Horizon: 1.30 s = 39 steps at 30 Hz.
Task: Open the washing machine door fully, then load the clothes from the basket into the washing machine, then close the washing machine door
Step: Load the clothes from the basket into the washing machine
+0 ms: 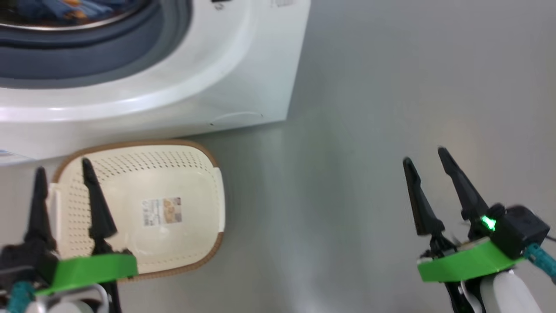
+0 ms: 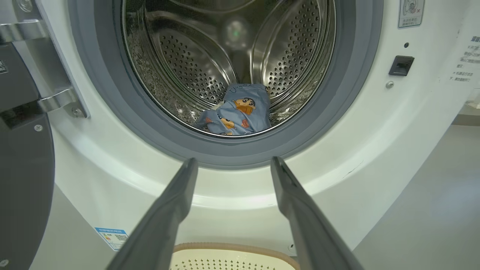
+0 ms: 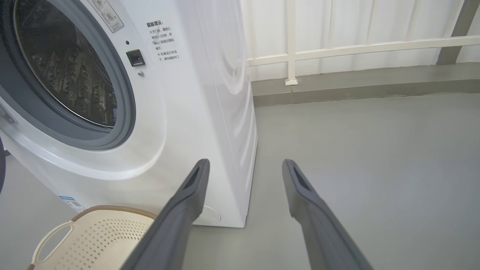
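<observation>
The white washing machine stands with its door swung wide to the left, dark and seen edge-on. Light blue cartoon-print clothes lie at the bottom of the steel drum; a blue strip of the clothes shows at the head view's top. The cream basket sits on the floor before the machine, only a paper label inside. My left gripper hovers open over the basket's left side, aimed at the drum mouth. My right gripper is open above bare floor to the right.
Grey floor stretches right of the machine. A white railing and a low kerb run along the back. The door latch socket sits on the machine's front, right of the grey seal.
</observation>
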Motion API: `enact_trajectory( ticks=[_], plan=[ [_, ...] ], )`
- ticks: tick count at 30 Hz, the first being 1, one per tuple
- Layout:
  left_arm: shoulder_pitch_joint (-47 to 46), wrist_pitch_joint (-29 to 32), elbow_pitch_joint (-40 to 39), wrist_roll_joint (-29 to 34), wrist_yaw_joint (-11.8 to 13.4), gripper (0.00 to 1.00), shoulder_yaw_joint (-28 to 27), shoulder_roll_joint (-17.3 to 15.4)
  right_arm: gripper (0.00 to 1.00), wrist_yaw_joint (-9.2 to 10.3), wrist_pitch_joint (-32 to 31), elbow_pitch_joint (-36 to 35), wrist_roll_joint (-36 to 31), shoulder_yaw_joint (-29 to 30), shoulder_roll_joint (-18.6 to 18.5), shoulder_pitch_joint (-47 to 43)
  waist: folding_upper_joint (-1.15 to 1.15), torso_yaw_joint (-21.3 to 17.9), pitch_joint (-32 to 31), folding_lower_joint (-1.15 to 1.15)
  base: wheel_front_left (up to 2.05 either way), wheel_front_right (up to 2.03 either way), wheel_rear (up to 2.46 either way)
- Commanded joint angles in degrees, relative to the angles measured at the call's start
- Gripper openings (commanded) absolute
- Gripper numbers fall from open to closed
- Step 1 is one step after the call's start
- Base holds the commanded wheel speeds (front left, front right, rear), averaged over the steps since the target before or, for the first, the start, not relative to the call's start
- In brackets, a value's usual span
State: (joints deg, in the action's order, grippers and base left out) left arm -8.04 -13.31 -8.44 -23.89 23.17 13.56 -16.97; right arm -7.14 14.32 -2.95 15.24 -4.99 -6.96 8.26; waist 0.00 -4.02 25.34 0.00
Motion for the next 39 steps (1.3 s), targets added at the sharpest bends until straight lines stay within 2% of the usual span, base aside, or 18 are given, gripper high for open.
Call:
enact_trajectory(
  ticks=[1, 9, 26, 39],
  plan=[
    [0.9, -0.6, -1.4, 0.2, -0.4, 1.0, -1.4, -0.6, 1.0, -0.35, 0.7, -1.0, -1.4, -1.0, -0.3, -1.8, 0.0, 2.5, -3.5, 0.0, 0.0, 0.0, 0.0],
    [6.3, -1.4, 0.3, 0.0, -1.6, 1.0, -0.7, 0.7, 1.0, -0.35, 0.7, -0.3, -2.3, -0.6, 0.4, -5.7, 0.0, 3.8, -9.8, 0.0, 0.0, 0.0, 0.0],
    [12.6, -1.7, 2.0, -0.2, -6.6, 1.0, 1.4, 1.2, 1.0, -0.35, -2.0, -2.2, -4.4, 1.6, 2.5, -12.8, 0.0, 5.8, -18.3, 0.0, 0.0, 0.0, 0.0],
    [14.8, -1.5, 3.3, -0.9, -7.5, 1.0, 1.6, 0.6, 1.0, -0.35, -4.0, -3.8, -5.4, 1.8, 3.6, -16.0, 0.0, 4.9, -23.8, 0.0, 0.0, 0.0, 0.0]
  ],
)
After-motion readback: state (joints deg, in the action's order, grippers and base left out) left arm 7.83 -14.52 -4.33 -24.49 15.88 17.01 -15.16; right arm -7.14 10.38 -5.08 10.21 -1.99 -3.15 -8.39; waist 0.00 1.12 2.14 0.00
